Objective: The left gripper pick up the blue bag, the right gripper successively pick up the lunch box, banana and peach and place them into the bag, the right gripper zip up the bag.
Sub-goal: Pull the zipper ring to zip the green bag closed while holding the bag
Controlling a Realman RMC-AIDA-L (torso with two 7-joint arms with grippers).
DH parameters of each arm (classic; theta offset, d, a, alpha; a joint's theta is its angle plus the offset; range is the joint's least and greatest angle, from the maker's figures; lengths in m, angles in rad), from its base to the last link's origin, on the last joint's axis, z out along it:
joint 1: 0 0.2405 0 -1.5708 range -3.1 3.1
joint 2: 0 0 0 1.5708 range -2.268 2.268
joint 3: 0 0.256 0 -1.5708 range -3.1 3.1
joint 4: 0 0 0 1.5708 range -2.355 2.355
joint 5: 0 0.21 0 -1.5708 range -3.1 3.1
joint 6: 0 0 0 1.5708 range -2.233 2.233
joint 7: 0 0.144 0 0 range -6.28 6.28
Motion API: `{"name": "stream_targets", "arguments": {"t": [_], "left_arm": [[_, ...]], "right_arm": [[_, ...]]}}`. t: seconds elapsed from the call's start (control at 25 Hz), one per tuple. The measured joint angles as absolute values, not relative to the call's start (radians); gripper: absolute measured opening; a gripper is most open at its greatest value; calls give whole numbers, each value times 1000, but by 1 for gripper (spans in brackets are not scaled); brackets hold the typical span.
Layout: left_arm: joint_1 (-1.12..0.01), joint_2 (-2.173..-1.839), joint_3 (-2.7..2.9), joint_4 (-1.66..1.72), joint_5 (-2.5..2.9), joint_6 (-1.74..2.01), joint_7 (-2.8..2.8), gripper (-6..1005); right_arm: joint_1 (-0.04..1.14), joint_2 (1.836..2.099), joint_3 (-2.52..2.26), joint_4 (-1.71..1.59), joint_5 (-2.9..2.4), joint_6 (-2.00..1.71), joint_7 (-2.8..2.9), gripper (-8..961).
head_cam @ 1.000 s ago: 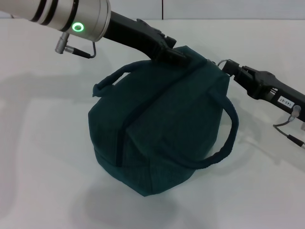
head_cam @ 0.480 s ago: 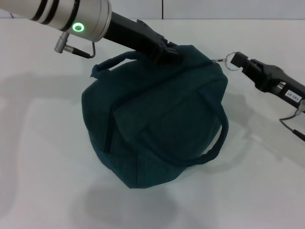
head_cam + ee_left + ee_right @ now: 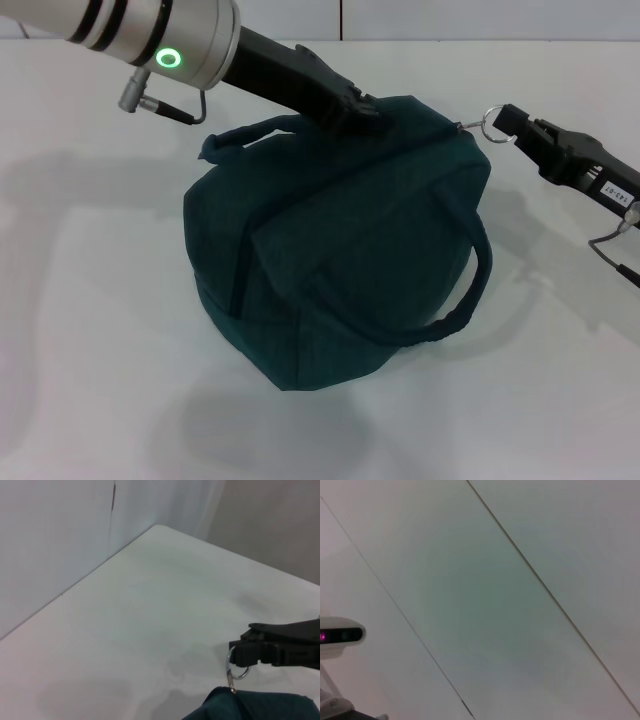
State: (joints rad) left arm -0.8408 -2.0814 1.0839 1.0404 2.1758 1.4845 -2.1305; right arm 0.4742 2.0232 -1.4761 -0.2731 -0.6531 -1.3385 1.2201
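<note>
My left gripper (image 3: 362, 110) is closed on the top edge of the blue bag (image 3: 340, 250), at its far side, steadying it. My right gripper (image 3: 510, 124) is closed on the metal ring (image 3: 490, 118) of the zip pull, at the bag's far right corner; the left wrist view shows the same ring (image 3: 237, 666) caught in the black fingertips, its small link running down to the fabric. The bag rests on the table (image 3: 90, 330), bulging and apparently zipped along its top seam, with one strap (image 3: 455, 310) looping off its right side and the other (image 3: 245, 135) lying behind. No lunch box, banana or peach is visible outside it.

Risks, as I judge them: the ring is thin and held only at the fingertips, so a pull off the line of the zip could slip it free; a pull harder than my left grip resists could drag or tip the whole bag; loose fabric near the corner could snag the slider.

The table is a plain white, matte surface. Behind it stand pale wall panels with thin dark seams, seen also in the right wrist view.
</note>
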Motion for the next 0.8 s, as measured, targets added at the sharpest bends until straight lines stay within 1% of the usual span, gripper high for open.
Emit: {"name": "stream_targets", "arguments": {"t": [0.12, 0.2, 0.56, 0.8], "left_arm": [[-842, -2080, 1083, 1041, 2165, 1488, -2131, 161], [-843, -2079, 1081, 1041, 2150, 1496, -2131, 131], [-840, -2058, 1076, 1032, 2053, 1549, -2141, 130], [-838, -2054, 1072, 1031, 2049, 1570, -2152, 130]], "right_arm": [[475, 2023, -1477, -273, -653, -1333, 1220, 131], [476, 2023, -1477, -273, -653, -1333, 1219, 132], [475, 2024, -1480, -273, -655, -1319, 1210, 135], [470, 2026, -1484, -272, -657, -1290, 1209, 136]]}}
